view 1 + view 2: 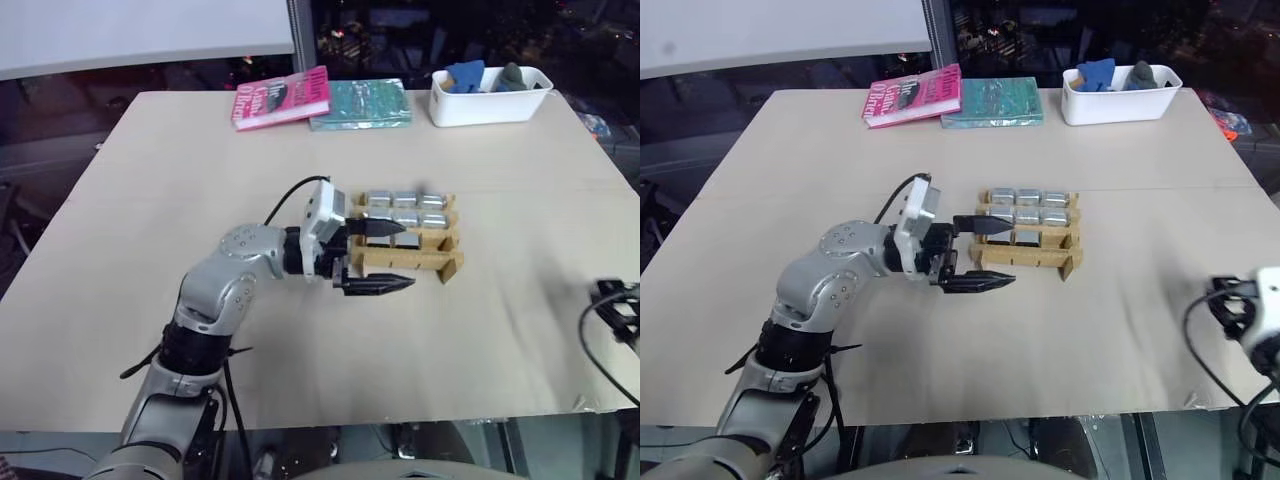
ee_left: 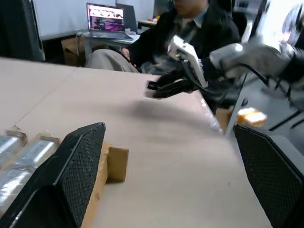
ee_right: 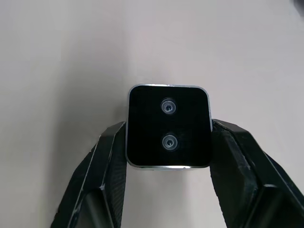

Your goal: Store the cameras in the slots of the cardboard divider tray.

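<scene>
Beige table (image 1: 150,200), dark room behind. Right gripper (image 3: 168,137) is clamped on a camera (image 3: 169,127): dark face with two small lenses, silver rim, one finger on each side, over bare tabletop near the table's right edge. Left gripper (image 1: 385,255) points to the right, fingers spread wide, nothing between them; far finger (image 1: 380,227) lies over the cardboard divider tray (image 1: 440,264), near finger just in front of it. Tray sits mid-table with silver cameras (image 1: 405,209) in its two back rows and two more in the next row forward. Far edge: pink book (image 1: 282,98), teal book (image 1: 362,103), white bin (image 1: 488,97). A seated person (image 2: 190,33) shows in the left wrist view.
</scene>
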Robot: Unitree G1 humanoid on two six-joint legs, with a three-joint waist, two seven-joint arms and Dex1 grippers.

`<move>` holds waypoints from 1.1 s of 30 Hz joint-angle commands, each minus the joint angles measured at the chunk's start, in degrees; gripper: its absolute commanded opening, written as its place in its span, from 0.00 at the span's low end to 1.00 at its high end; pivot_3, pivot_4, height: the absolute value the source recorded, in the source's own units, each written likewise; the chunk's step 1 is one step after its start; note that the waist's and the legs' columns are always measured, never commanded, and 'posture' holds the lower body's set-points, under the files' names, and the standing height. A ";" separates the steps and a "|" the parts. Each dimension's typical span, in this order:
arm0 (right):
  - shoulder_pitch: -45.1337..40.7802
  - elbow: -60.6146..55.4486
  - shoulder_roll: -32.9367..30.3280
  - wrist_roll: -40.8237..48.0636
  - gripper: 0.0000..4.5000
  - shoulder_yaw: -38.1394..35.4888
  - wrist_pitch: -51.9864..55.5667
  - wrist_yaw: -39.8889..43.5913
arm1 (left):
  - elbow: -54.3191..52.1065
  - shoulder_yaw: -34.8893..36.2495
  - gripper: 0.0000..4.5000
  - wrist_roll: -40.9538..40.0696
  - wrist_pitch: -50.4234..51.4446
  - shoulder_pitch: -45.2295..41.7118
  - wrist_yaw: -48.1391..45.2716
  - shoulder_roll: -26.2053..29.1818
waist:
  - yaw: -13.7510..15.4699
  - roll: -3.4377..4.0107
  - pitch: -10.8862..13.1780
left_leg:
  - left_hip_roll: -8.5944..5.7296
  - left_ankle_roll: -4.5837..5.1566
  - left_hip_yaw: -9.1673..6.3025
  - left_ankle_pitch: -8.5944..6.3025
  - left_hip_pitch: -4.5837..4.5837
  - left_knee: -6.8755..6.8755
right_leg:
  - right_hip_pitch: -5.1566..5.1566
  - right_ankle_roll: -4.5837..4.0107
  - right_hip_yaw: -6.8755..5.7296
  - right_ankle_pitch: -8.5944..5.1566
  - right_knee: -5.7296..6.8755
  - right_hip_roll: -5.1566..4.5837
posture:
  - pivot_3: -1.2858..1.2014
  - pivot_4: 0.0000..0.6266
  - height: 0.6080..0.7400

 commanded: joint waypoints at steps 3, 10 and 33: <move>-10.46 -15.10 -3.82 -2.10 0.43 13.37 -5.64 3.92 | 3.26 9.02 1.00 -12.81 18.01 -7.70 13.07 -5.07 | -0.10 -0.27 0.14 | 0.00 -0.02 -0.11 0.01 -0.02 0.04 | 0.01 0.16 -0.07 -0.07 -0.01 0.03 | 0.52 0.24 1.00; -22.01 -15.80 -4.40 -6.29 0.43 23.07 -6.26 4.62 | 8.59 14.60 1.00 -19.89 30.85 -12.79 23.62 -8.97 | 0.97 -0.44 0.24 | -0.32 0.00 -0.34 0.00 -0.17 0.06 | 0.00 -0.05 -0.18 0.06 -0.10 -0.23 | 0.52 0.24 1.00; -28.53 -14.84 -0.70 -12.56 0.88 29.37 -6.53 6.06 | 9.60 17.17 0.39 -28.45 39.90 -13.66 30.64 -10.96 | 0.83 -0.44 0.24 | -0.38 -0.03 -0.47 0.02 -0.18 0.05 | 0.02 -0.05 -0.33 0.05 -0.04 -0.37 | 0.52 0.24 1.00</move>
